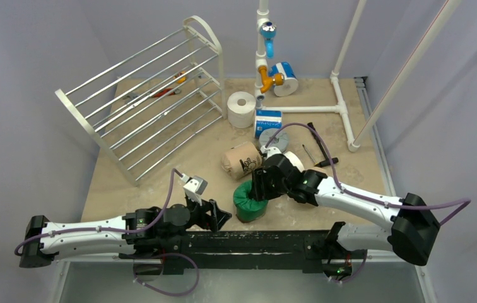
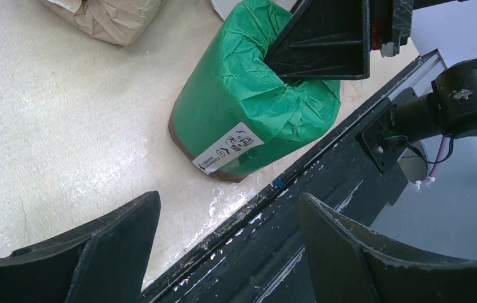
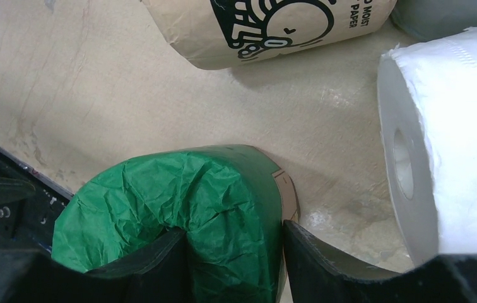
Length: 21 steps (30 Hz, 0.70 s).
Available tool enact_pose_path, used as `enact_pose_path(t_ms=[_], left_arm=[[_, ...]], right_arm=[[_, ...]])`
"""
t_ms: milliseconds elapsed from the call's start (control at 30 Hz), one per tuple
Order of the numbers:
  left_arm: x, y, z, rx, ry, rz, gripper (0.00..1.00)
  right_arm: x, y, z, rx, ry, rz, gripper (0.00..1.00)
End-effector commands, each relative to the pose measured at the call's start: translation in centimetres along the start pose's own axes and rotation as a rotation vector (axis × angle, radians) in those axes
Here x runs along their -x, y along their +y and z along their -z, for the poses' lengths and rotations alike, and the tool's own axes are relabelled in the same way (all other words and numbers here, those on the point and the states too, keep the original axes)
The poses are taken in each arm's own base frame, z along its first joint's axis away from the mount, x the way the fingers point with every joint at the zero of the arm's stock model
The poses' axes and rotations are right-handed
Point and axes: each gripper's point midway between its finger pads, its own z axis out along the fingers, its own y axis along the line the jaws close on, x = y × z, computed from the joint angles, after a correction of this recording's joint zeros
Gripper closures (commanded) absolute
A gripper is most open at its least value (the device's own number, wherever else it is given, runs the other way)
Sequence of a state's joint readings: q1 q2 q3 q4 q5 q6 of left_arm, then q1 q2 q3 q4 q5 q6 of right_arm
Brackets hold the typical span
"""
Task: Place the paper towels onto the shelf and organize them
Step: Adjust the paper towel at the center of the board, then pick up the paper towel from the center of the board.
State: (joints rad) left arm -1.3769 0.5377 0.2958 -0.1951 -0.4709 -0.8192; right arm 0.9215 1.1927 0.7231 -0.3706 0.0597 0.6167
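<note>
A green-wrapped paper towel roll (image 1: 248, 202) stands upright near the table's front edge; it also shows in the left wrist view (image 2: 248, 113) and the right wrist view (image 3: 179, 202). My right gripper (image 1: 262, 186) is part open around its wall, one finger in the hollow core, one outside (image 3: 236, 252). My left gripper (image 1: 220, 214) is open and empty, just left of the roll (image 2: 226, 221). A printed tan roll (image 1: 241, 161), a plain white roll (image 1: 242, 108), a blue-white roll (image 1: 284, 79) and a white roll (image 3: 450, 145) lie on the table. The shelf (image 1: 141, 95) lies tipped at the back left.
A white pipe frame (image 1: 305, 108) with blue and orange fittings stands at the back. A blue-white box (image 1: 267, 121), a black hammer and a screwdriver (image 1: 318, 148) lie near it. An orange-handled tool (image 1: 170, 87) lies under the shelf. The black base rail (image 1: 255, 243) runs along the front edge.
</note>
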Motion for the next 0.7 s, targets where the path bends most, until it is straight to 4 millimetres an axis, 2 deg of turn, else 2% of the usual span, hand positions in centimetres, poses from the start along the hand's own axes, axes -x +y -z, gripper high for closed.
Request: enact_pose_path(t_ms=[0, 100, 267, 400, 533, 667], left_arm=[[0.3, -0.5, -0.1, -0.024, -0.018, 0.000, 0.20], [0.4, -0.6, 0.0, -0.025, -0.020, 0.000, 0.20], [0.8, -0.6, 0.3, -0.027, -0.028, 0.000, 0.20], [0.9, -0.5, 0.4, -0.025, -0.032, -0.003, 0.20], [0.9, -0.6, 0.3, -0.024, -0.030, -0.003, 0.20], [1.0, -0.7, 0.3, -0.028, -0.031, -0.003, 0.20]], right_arm=[[-0.8, -1.1, -0.7, -0.040, 0.013, 0.028, 0.51], [-0.8, -0.9, -0.6, -0.034, 0.016, 0.032, 0.52], [1.1, 0.5, 1.6, 0.009, -0.030, 0.021, 0.40], [2.2, 1.1, 3.3, 0.020, -0.047, 0.021, 0.36], [1.8, 1.7, 4.2, 0.060, -0.028, 0.028, 0.36], [1.2, 1.6, 4.6, 0.066, -0.010, 0.031, 0.38]])
